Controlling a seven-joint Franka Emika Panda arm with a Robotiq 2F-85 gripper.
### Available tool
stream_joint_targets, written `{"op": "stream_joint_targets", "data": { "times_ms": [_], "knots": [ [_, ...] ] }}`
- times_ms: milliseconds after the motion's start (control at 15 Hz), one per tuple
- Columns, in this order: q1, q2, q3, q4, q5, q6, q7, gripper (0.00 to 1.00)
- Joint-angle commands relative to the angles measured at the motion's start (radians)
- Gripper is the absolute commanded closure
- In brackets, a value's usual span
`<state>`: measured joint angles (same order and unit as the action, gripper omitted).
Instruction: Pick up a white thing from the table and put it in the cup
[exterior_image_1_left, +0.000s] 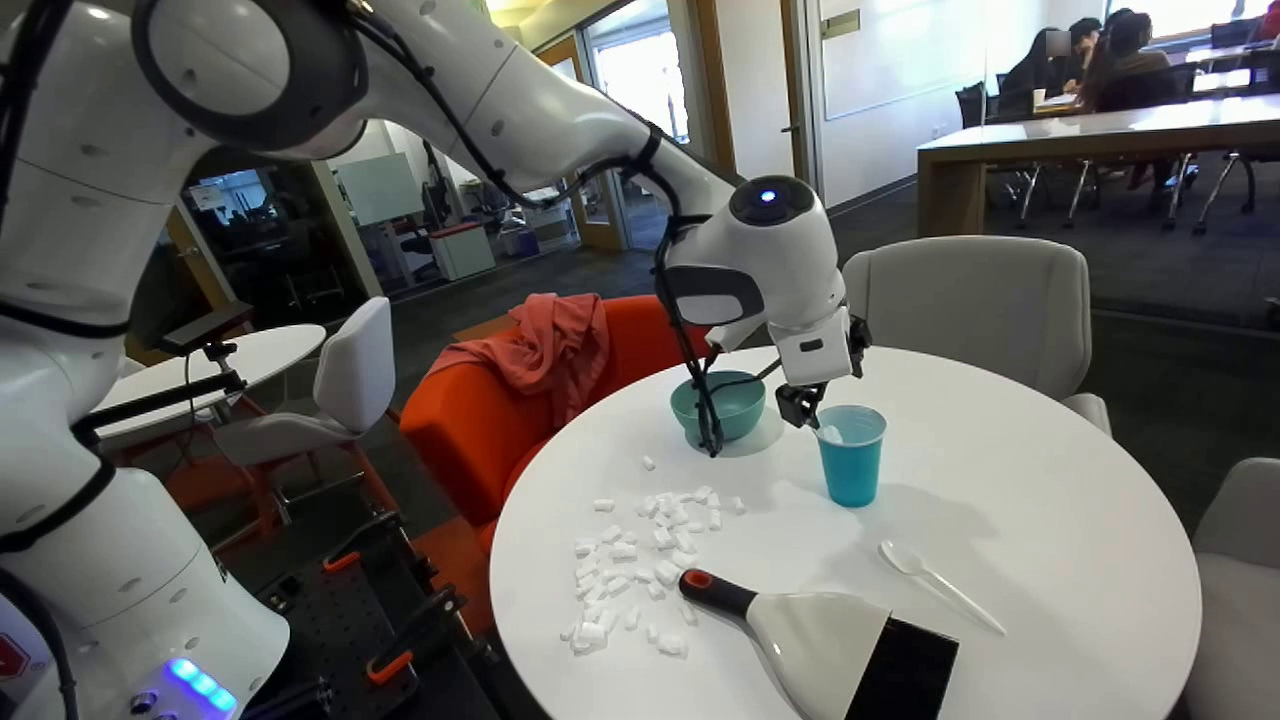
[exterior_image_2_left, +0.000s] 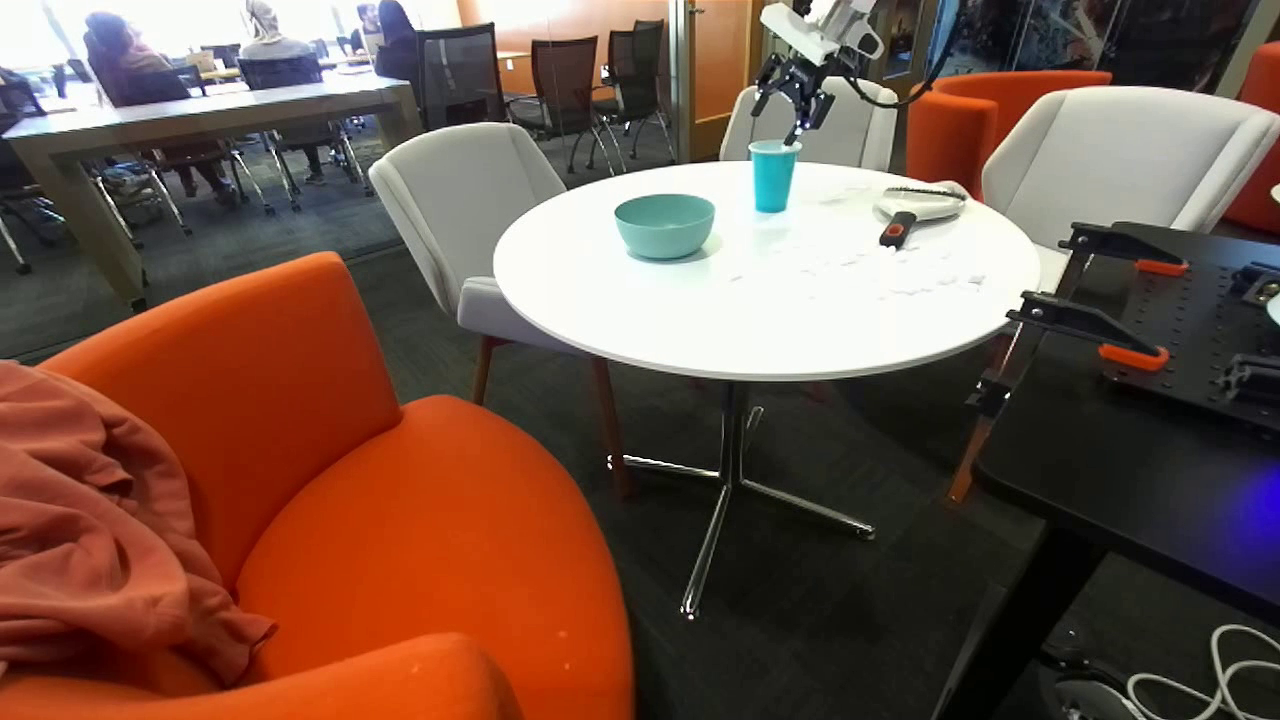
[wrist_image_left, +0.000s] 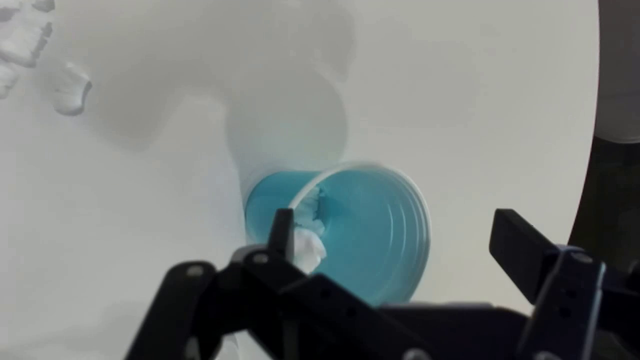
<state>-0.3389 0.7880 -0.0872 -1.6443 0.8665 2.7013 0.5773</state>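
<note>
The light-blue cup (exterior_image_1_left: 852, 470) stands upright on the white round table (exterior_image_1_left: 1080, 540); it also shows in an exterior view (exterior_image_2_left: 772, 180) and the wrist view (wrist_image_left: 370, 225). My gripper (wrist_image_left: 392, 232) is wide open at the cup's mouth, one finger at the rim and the other outside, past the far rim. A white scrap (wrist_image_left: 308, 250) shows against the inner side of the finger at the rim; I cannot tell if it clings there or rests in the cup. More white scraps (wrist_image_left: 307, 207) show inside the cup. Many loose scraps (exterior_image_1_left: 662, 538) lie on the table.
A teal bowl (exterior_image_1_left: 740, 415) stands near the cup, also in an exterior view (exterior_image_2_left: 665, 228). A whitish dustpan with black handle (exterior_image_1_left: 825, 635) and a clear spoon (exterior_image_1_left: 945, 585) lie on the table. Orange (exterior_image_2_left: 470, 520) and grey chairs (exterior_image_1_left: 970, 300) surround it.
</note>
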Motion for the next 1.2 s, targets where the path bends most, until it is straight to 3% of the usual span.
{"op": "stream_joint_targets", "data": {
  "times_ms": [0,333,667,1133],
  "knots": [
    [0.022,0.009,-0.028,0.019,0.012,-0.025,0.02,0.0],
    [0.018,-0.036,-0.013,-0.028,0.032,-0.01,-0.023,0.0],
    [0.053,-0.183,-0.041,-0.201,-0.03,-0.029,-0.127,0.0],
    [0.117,-0.368,-0.117,-0.45,-0.264,-0.007,-0.2,0.0]
  ]
}}
